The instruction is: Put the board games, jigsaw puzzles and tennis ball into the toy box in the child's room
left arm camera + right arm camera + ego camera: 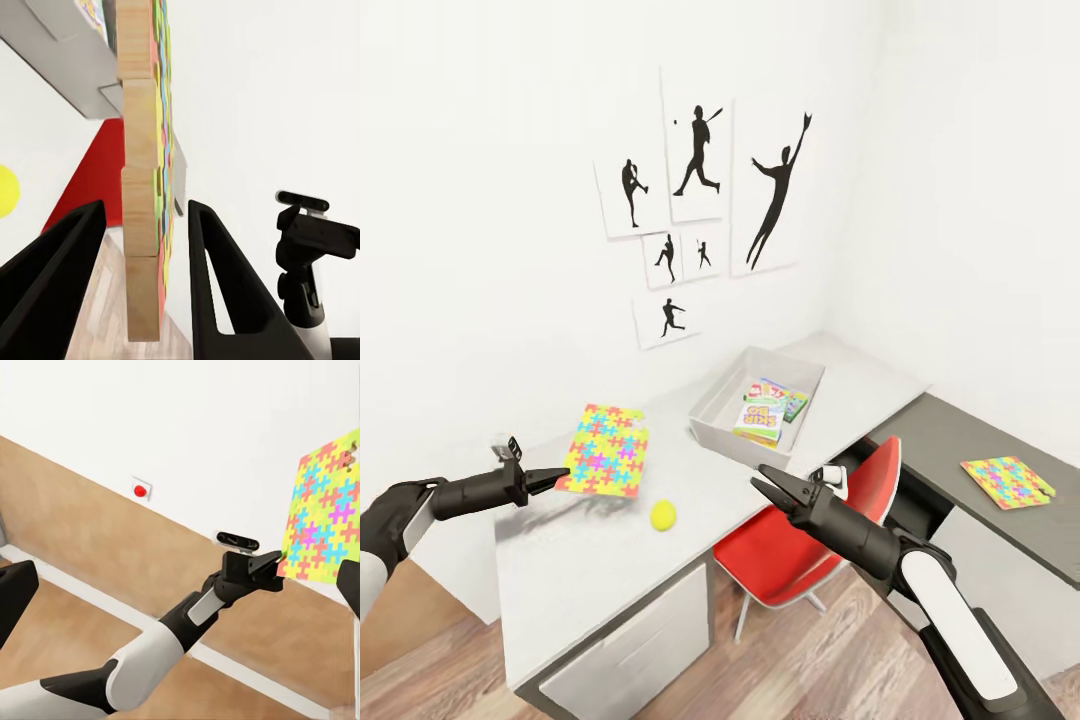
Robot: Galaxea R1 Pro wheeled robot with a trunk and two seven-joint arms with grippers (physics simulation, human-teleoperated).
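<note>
Jigsaw puzzle (606,450) pinched by its near edge between left gripper (557,479) fingers, lifted off table (590,570), tennis ball (664,515) just beyond the tips, toy box (717,412) farther off, right gripper (764,482) wide and empty.

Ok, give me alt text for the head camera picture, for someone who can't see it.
The left gripper holds a jigsaw puzzle by its edge, lifted above a white table. A tennis ball lies on the table, and the grey toy box beyond holds board games. The right gripper hovers open over a red chair; a second puzzle lies on the dark desk at right.
</note>
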